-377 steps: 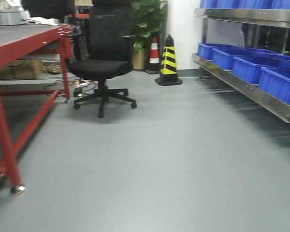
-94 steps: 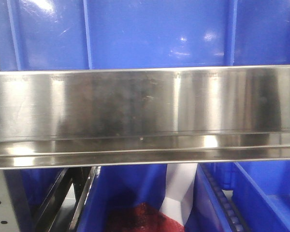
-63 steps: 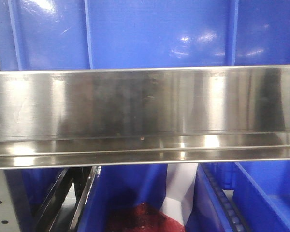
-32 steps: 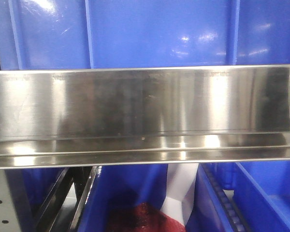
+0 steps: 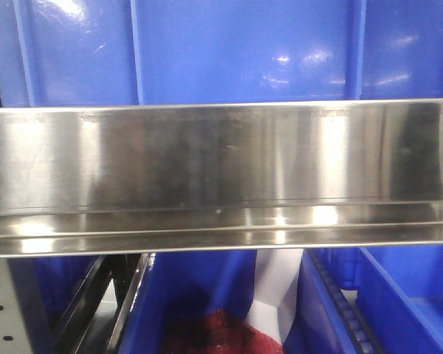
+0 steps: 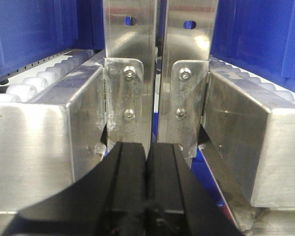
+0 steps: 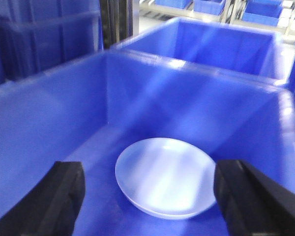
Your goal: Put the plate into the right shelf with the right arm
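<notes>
The white plate (image 7: 164,177) lies on the floor of a large blue bin (image 7: 64,113) of the right shelf, seen in the right wrist view. My right gripper (image 7: 147,196) hangs above it, open wide, one black finger at each side of the plate and nothing held. The shelf's brushed-steel beam (image 5: 221,173) fills the front view, with blue bins above and below it. My left gripper (image 6: 147,150) is shut with nothing between its pads, right in front of the shelf's steel uprights (image 6: 130,78).
A perforated grey upright (image 5: 0,310) stands at lower left of the front view. Something dark red (image 5: 214,332) lies in a lower blue bin (image 5: 406,295). White rollers (image 6: 44,78) run beside the steel rails. More blue bins (image 7: 221,44) sit behind the plate's bin.
Earlier the front view showed open floor, a chair and the shelf at right; now the beam fills it close up. Over the last 1.5 seconds only reflections on the beam shift.
</notes>
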